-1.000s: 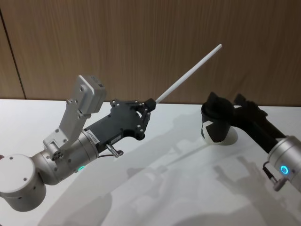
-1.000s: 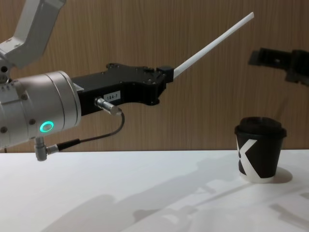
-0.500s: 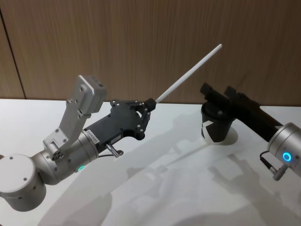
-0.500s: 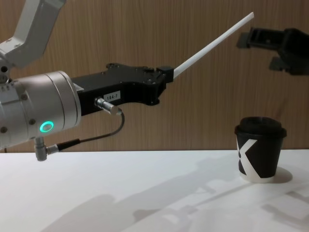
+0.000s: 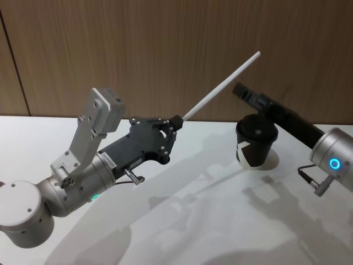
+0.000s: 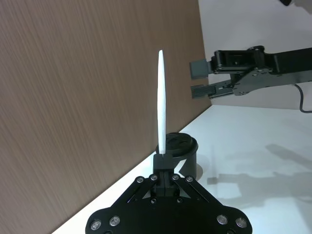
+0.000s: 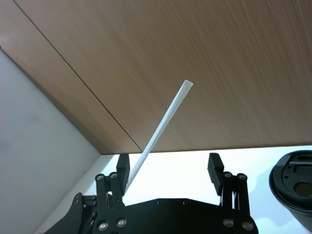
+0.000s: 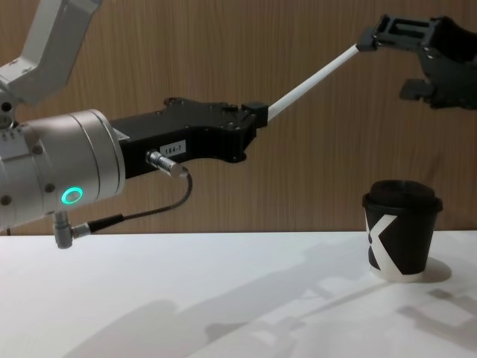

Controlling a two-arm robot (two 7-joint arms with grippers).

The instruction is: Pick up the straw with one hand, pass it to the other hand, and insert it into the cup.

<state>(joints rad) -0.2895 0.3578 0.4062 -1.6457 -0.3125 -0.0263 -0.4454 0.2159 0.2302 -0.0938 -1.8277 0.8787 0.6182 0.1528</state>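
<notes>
Left pincer (image 5: 175, 122) is clamping the lower end of the straw (image 5: 220, 86) and holding it in the air above the table (image 5: 193, 221), left of centre. The straw is pointing up and away toward the robot's right, straight, with the free end high against the wooden wall (image 5: 165, 44).

Right pincer (image 7: 168, 163) is hovering high on the right, reaching in toward the straw's free end. Its fingers are standing wide apart, not closing on anything. In the right wrist view the straw is running up past the inner side of one finger, within the gap. In the chest view the straw tip is lining up with the upper finger. Can't tell whether they are touching.

Cup (image 8: 401, 239) is standing upright on the table at the right, below the right arm and well apart from the straw. Its lid (image 8: 402, 192) is sitting on it, and the white mark is facing the robot.

Left wrist ring is glowing green; right wrist ring is glowing blue.
</notes>
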